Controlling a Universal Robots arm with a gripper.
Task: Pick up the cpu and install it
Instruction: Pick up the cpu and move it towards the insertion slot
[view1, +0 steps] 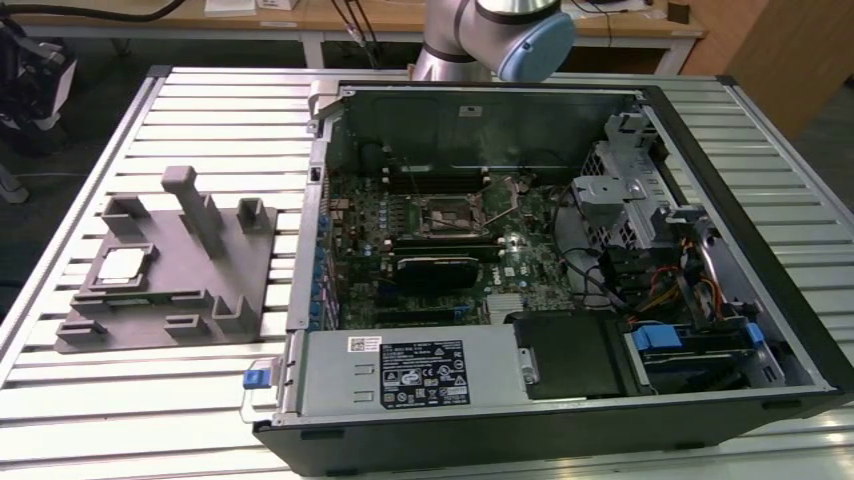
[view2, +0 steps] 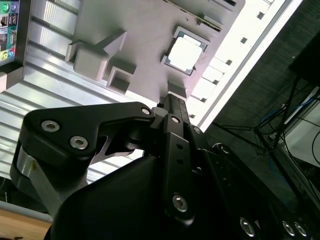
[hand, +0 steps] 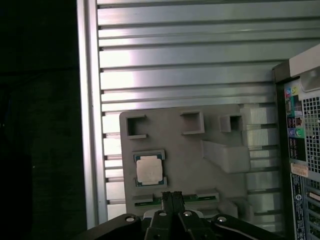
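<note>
The small, flat, square, silver-topped cpu (view1: 123, 265) lies in a recess of the grey plastic fixture with upright posts (view1: 174, 295), which sits on the ribbed aluminium worktop (view1: 200, 100). An open black computer case (view1: 467, 130) stands at the exterior view's right of the fixture. In the first wrist view the 2 black fingers (hand: 169, 200) are pressed together, holding nothing, over the fixture's edge near the cpu.

Even overhead light spreading across the ribbed desk (view1: 200, 100) in the exterior view, glare bleaching the desk's slats in the second wrist view, cpu (view2: 184, 52) gleaming pale, floor (hand: 40, 125) sinking into blackness in the first wrist view
</note>
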